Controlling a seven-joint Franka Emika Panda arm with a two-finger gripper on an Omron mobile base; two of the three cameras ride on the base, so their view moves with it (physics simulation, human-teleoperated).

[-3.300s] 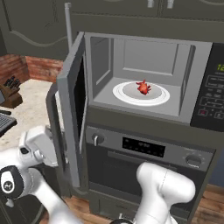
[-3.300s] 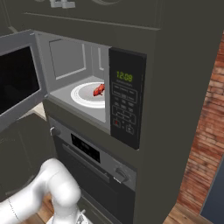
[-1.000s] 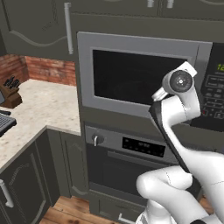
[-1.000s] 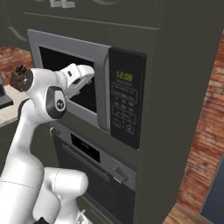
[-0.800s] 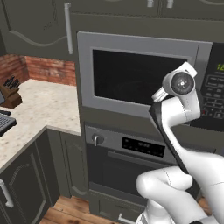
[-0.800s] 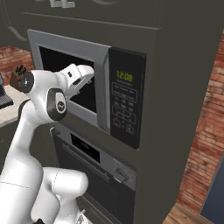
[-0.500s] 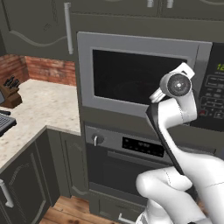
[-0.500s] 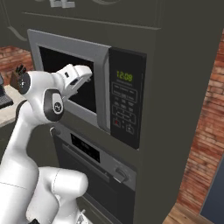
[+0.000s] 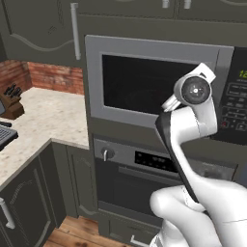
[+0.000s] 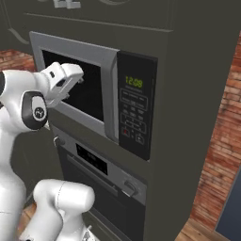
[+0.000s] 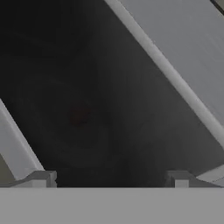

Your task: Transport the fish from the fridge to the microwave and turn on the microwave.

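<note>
Claw (image 11: 109, 179) spread before one shut microwave (image 9: 144, 87).

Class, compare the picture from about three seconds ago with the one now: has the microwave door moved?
Yes. The microwave door stood swung open to the left then; now it lies shut, flush beside the button panel. The fish shows faintly red through the glass.

Dark grey cabinets (image 9: 43, 29) with a long bar handle (image 9: 75, 31); speckled stone counter (image 9: 36, 120) at left holding a knife block (image 9: 10, 101); red brick wall (image 10: 225, 141) at right; wood floor (image 9: 77, 234).
</note>
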